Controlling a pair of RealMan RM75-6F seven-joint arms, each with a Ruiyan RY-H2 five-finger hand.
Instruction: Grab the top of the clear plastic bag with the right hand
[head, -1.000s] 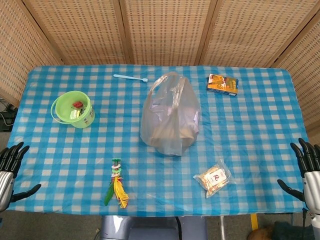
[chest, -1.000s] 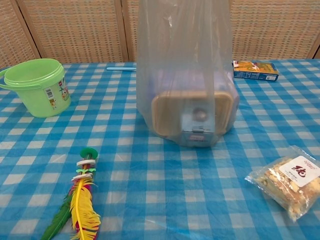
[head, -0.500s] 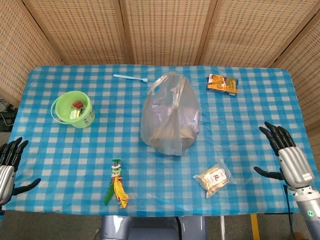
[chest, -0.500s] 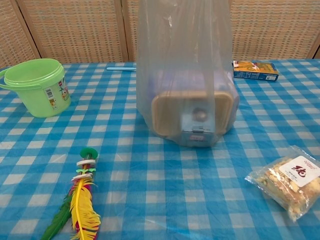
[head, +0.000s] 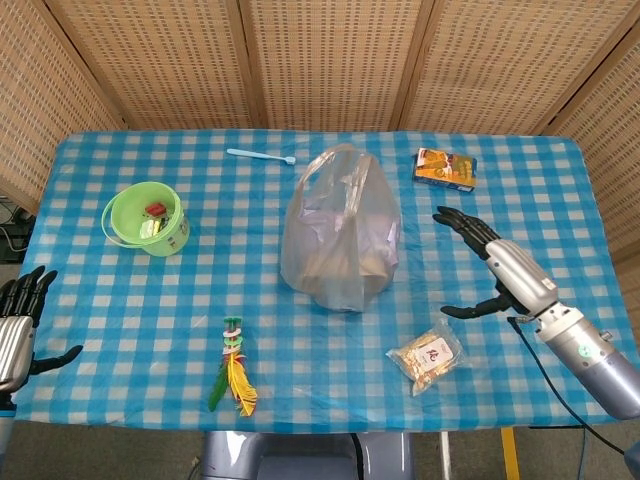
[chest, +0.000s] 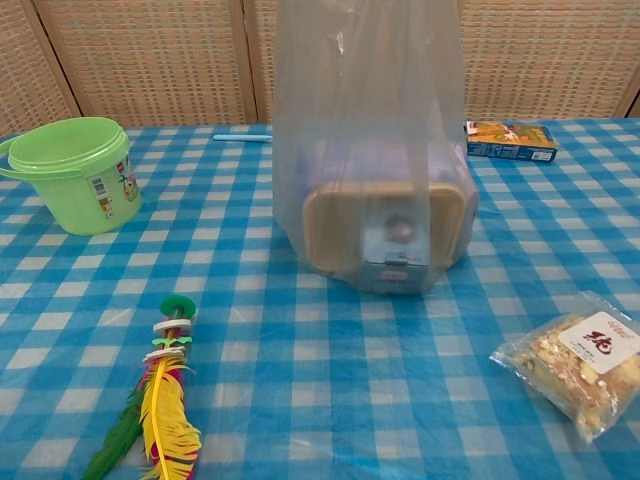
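Note:
A clear plastic bag (head: 342, 228) stands upright at the middle of the table with a beige lidded box inside it; the chest view shows the bag (chest: 368, 140) reaching past the top edge of the frame. My right hand (head: 497, 264) hovers over the table to the right of the bag, fingers spread toward it and thumb out, holding nothing and well apart from the bag. My left hand (head: 18, 322) sits off the table's front left corner, fingers apart and empty. Neither hand appears in the chest view.
A green bucket (head: 148, 219) stands at the left. A toothbrush (head: 261, 155) and an orange box (head: 445, 168) lie at the back. A snack packet (head: 426, 356) lies just below my right hand. A feather toy (head: 234, 378) lies near the front edge.
My right hand has risen from the table's front right corner and swung in over the table toward the bag. The left hand has barely shifted. The bag stands unchanged.

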